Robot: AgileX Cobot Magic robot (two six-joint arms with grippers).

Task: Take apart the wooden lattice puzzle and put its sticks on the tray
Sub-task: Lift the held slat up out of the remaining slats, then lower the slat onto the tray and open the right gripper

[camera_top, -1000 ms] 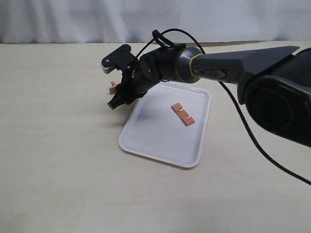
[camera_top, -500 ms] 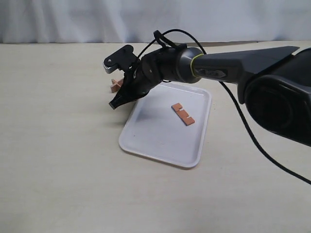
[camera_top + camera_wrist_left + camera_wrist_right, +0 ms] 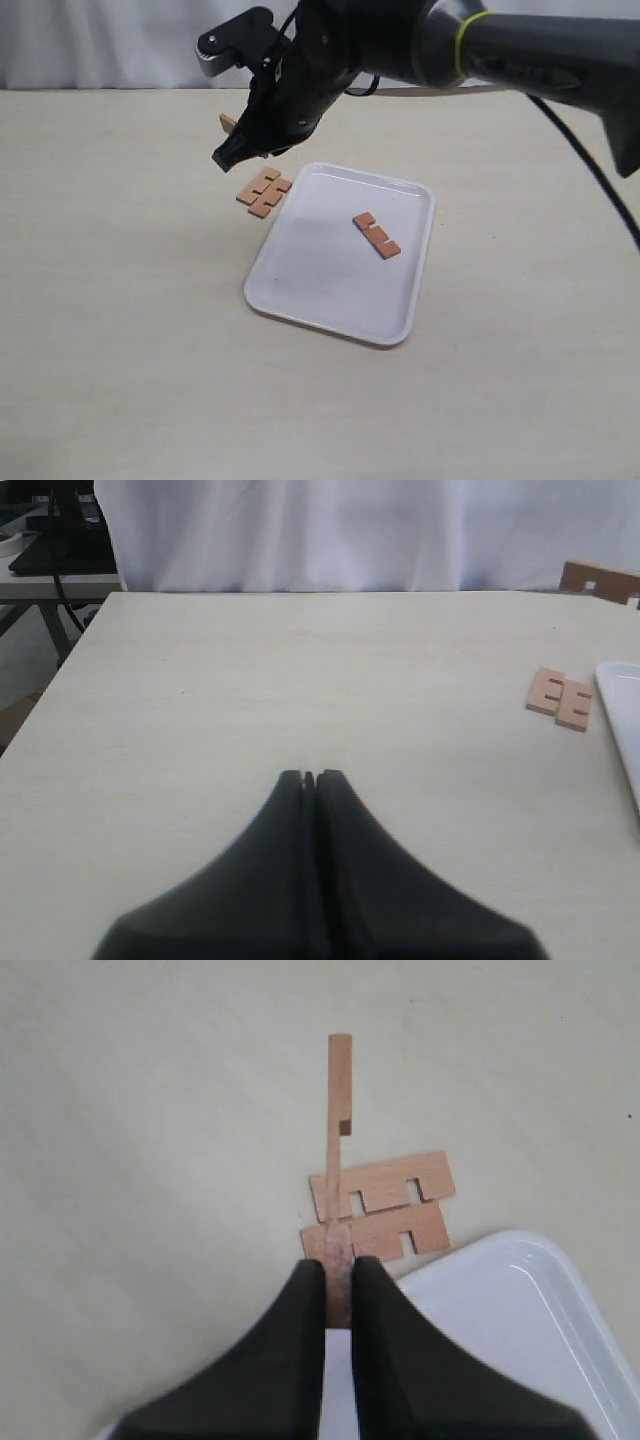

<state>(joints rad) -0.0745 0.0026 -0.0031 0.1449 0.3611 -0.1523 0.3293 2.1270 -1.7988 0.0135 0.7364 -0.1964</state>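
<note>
My right gripper [image 3: 232, 155] [image 3: 338, 1268] hangs above the table, shut on one reddish-brown notched stick [image 3: 339, 1110] [image 3: 228, 123] that points away past its fingertips. Below it two sticks [image 3: 264, 191] [image 3: 385, 1210] lie flat side by side on the table, just off the far left corner of the white tray [image 3: 300, 315] [image 3: 520, 1300]. One more stick [image 3: 376, 235] lies on the tray. No interlocked lattice shows. My left gripper [image 3: 311, 777] is shut with nothing in it, high over bare table; the two sticks [image 3: 560, 697] lie well away from it.
The table is pale wood-grain with a white curtain behind its far edge. The right arm [image 3: 520, 50] reaches in from the right, high over the tray. A table edge and dark equipment [image 3: 50, 550] show in the left wrist view.
The right gripper has lifted up and back from the tray's corner with one stick in it. The small cluster it worked on now lies as two flat sticks on the table.
</note>
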